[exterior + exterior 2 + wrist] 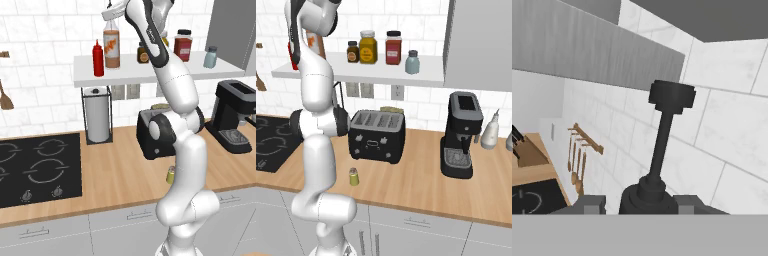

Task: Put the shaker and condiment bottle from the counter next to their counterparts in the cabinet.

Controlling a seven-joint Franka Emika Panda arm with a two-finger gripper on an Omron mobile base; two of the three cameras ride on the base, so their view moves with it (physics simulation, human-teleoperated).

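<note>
Your gripper (pixel 112 14) is clamped on the neck of the tall clear bottle of orange-brown sauce (pixel 111 47), upper middle of frame, beside the red squeeze bottle (pixel 98 59) on the white wall shelf (pixel 200 73). Next, I judge, release it; then fetch the tiny yellow-green shaker (pixel 354 176) from the wooden surface (pixel 421 187).

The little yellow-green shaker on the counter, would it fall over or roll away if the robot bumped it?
The shaker stands upright and looks squat, so a gentle bump probably just slides it. It's tiny, likely light, so a harder knock could tip it. On its round side, it might roll along the counter.
</note>
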